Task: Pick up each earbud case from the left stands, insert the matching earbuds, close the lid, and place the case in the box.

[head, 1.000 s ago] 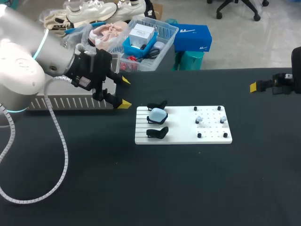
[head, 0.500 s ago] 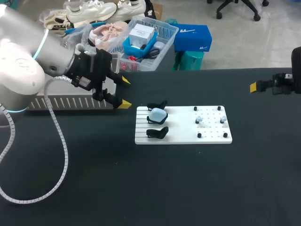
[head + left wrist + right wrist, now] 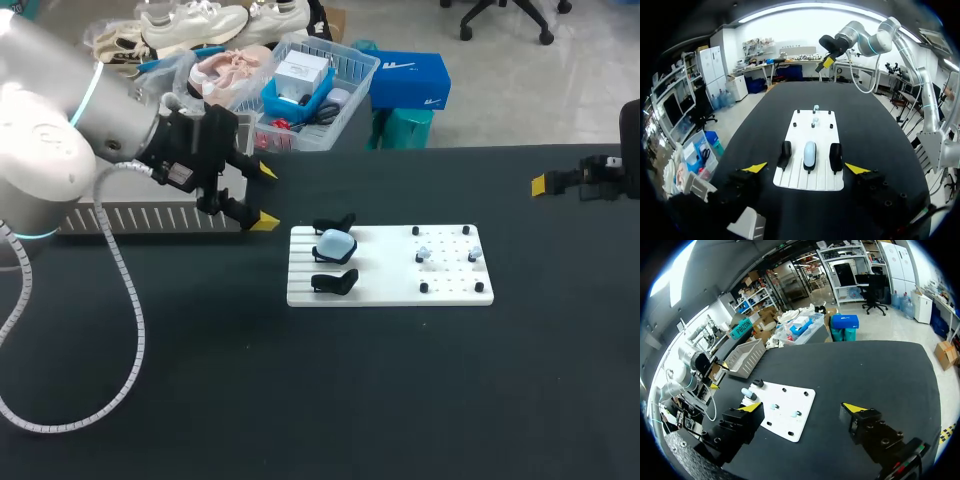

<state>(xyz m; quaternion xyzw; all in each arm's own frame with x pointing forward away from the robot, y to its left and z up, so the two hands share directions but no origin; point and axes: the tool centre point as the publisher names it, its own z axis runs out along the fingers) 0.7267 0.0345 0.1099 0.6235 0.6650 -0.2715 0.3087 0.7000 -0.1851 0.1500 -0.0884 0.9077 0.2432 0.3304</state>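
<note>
Head view: no change over the last second, both arms sit exactly where they were, so I judge the first pick has not started. The left gripper (image 3: 262, 197) is at upper left of centre, fingers wide apart, holding nothing, just off the left edge of the white board (image 3: 390, 270). The pale blue case (image 3: 336, 243) sits on the middle one of the black stands (image 3: 335, 284) at the board's left end, centre of frame. The earbuds (image 3: 424, 253) are on the board's right half. The right gripper (image 3: 556, 183) is parked at the right edge, well apart from the board. The grey box (image 3: 140, 217) lies right behind the left gripper, so I watch it on any swing. The table (image 3: 300, 400) is open across the lower frame.

Left wrist view: the left gripper (image 3: 805, 168) is spread wide and empty. The case (image 3: 809, 154) is straight ahead between the fingers' lines, lid shut as far as I can tell, with a stand close on each side, so side room is tight.

Right wrist view: the right gripper (image 3: 802, 407) is wide open and empty. The board (image 3: 790, 400) lies ahead towards one finger, and the case (image 3: 746, 391) is at its far end. There is bare table ahead of the other finger.
</note>
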